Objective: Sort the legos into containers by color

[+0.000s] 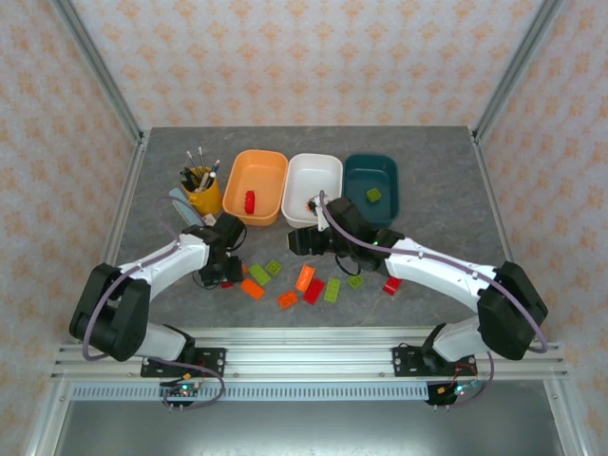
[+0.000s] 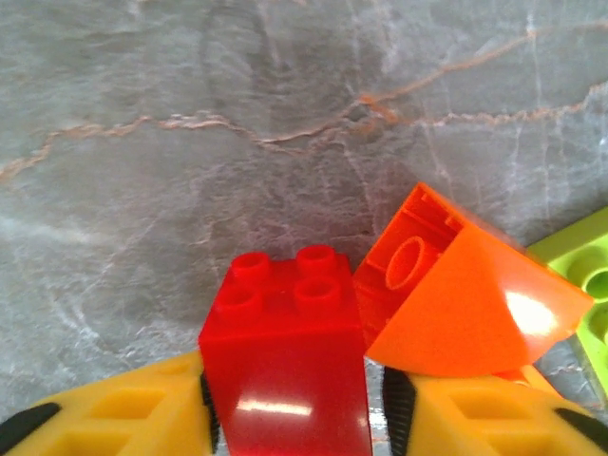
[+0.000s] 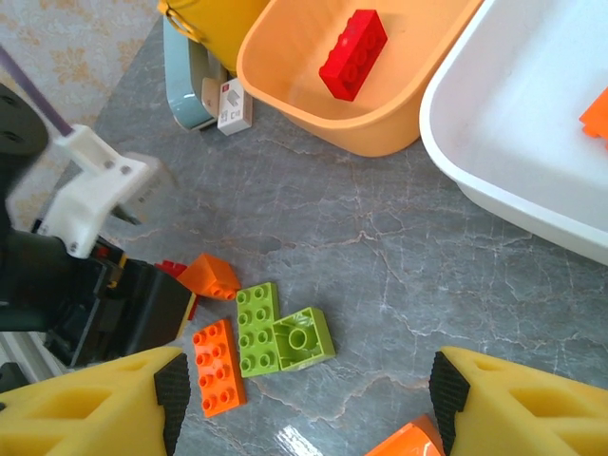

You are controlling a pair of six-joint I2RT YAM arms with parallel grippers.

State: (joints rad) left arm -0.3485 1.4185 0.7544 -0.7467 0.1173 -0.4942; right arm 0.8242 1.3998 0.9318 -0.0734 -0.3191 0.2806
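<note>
— What do the tubs hold?
— The orange tub point(image 1: 271, 171) holds a long red brick point(image 3: 353, 54), the white tub point(image 1: 318, 171) an orange brick point(image 3: 597, 119), the teal tub point(image 1: 366, 176) a green brick point(image 1: 374, 195). Loose legos point(image 1: 309, 285) lie mid-desk. The desk point(image 1: 437, 190) is bare rightward.
— Fingers?
— The right fingers point(image 3: 85, 408) are spread and empty. The left fingers point(image 2: 114, 413) flank a small red brick point(image 2: 285, 342); a pinch cannot be told.
— Writing?
— A white tag point(image 3: 233, 103), unreadable.

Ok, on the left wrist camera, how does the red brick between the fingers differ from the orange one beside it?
Pose: the red brick shows its studs; the orange brick is tipped over, showing its hollow underside. Place: the red brick sits between the fingers of the left gripper; the orange brick lies outside them, just beside it. Both are small plastic bricks with a smooth glossy face.
</note>
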